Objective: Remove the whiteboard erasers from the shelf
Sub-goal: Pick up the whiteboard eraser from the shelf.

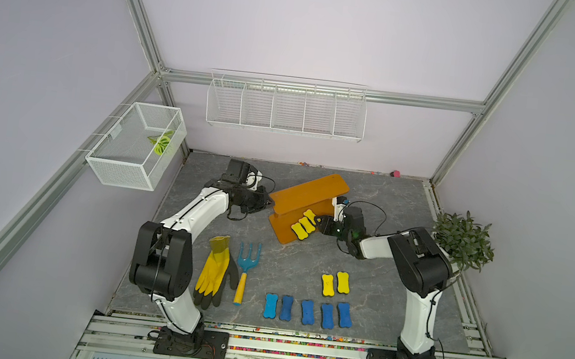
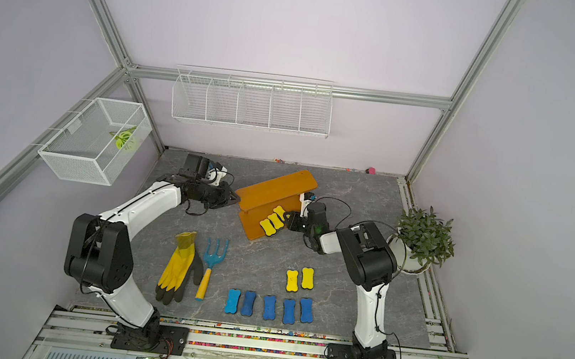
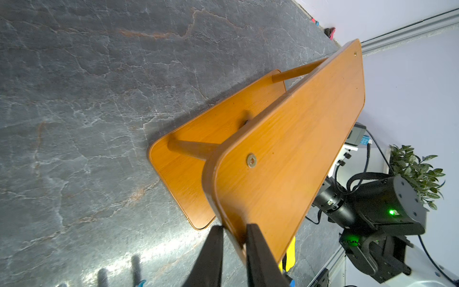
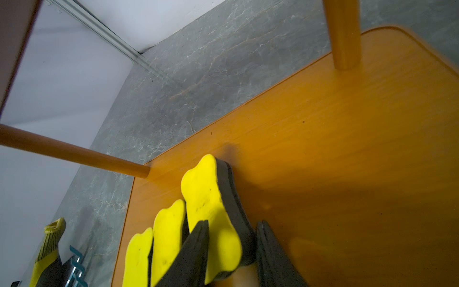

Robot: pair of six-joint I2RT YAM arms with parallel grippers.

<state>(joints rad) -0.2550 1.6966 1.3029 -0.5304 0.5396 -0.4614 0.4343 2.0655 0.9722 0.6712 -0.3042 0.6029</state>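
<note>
The orange shelf (image 1: 315,187) (image 3: 298,136) stands askew at the middle back. My left gripper (image 1: 268,204) (image 3: 234,226) is shut on the left end of its upper board. Three yellow whiteboard erasers (image 1: 300,228) lean together on the lower board (image 4: 347,149). My right gripper (image 1: 317,222) (image 4: 233,222) is closing on the end one (image 4: 211,198), with one finger on its yellow face and one on its dark felt side. On the table near the front lie two yellow erasers (image 1: 335,284) and a row of several blue ones (image 1: 307,312).
A yellow glove (image 1: 214,272) and a blue hand fork (image 1: 246,265) lie left of the blue row. A potted plant (image 1: 463,239) stands at the right edge behind my right arm. A white wire rack (image 1: 286,107) and a mesh basket (image 1: 137,149) hang on the walls.
</note>
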